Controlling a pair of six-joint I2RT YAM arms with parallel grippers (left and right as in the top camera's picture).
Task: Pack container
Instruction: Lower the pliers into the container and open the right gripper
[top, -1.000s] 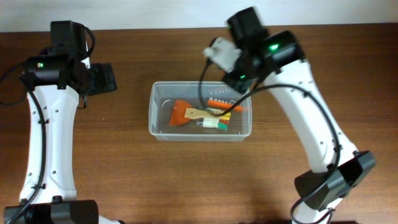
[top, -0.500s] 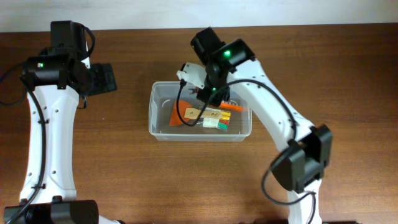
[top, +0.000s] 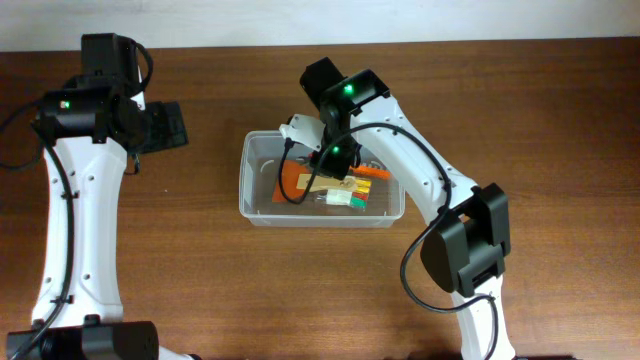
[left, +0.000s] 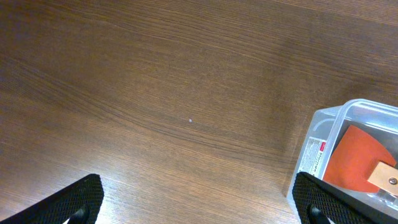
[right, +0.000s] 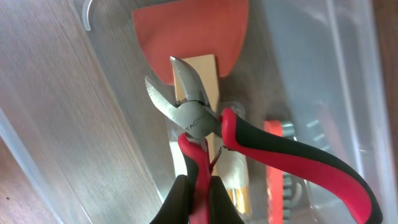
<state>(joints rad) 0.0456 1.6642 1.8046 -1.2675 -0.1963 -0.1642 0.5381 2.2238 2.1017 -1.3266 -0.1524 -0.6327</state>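
Pinching one red-and-black handle of the cutting pliers (right: 193, 115), my right gripper (right: 198, 198) is clamped tight above the orange scraper (right: 186, 31) inside the container (top: 246, 185), which sits mid-way across the table (top: 200, 290). My left gripper (left: 199, 202) gapes wide, holding nothing, left of it; the plier tips may touch the scraper.

The clear plastic rectangular container (top: 248, 214) sits mid-counter on the brown wooden counter (top: 200, 285). Inside it, toward the left, lies the orange flat scraper with a wooden handle (right: 186, 28). Directly above the scraper, the right claw (right: 199, 194) grips the red-and-black-handled steel pliers (right: 202, 121). The left claw (top: 163, 127) stands well apart, left of the container.
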